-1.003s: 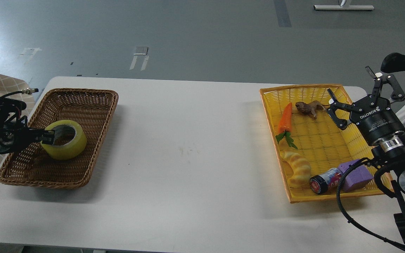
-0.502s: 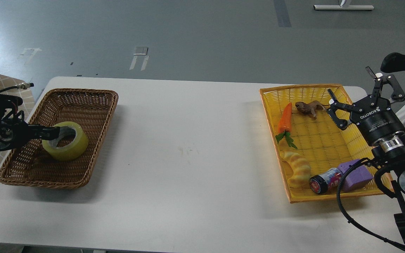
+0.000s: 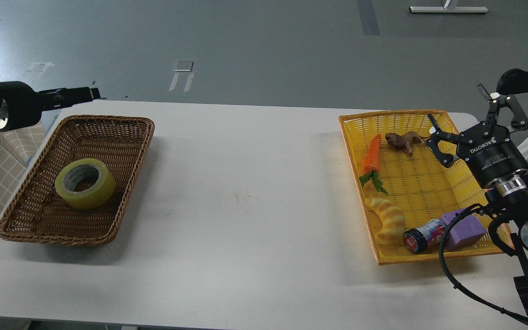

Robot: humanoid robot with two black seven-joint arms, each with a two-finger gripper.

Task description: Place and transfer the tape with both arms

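step: placing seems done | tape (image 3: 85, 183) is lying flat in brown basket (image 3: 122, 133), untouched | left gripper (image 3: 90, 94) is hovering above basket's far rim, fingers' state unclear | right gripper (image 3: 468, 123) is hovering over yellow basket (image 3: 433, 250), fingers spread | next: probably parking both arms

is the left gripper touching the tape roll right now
Apart. The head view shows the left gripper raised above the far-left table edge, well clear of the tape, which lies alone in the brown basket.
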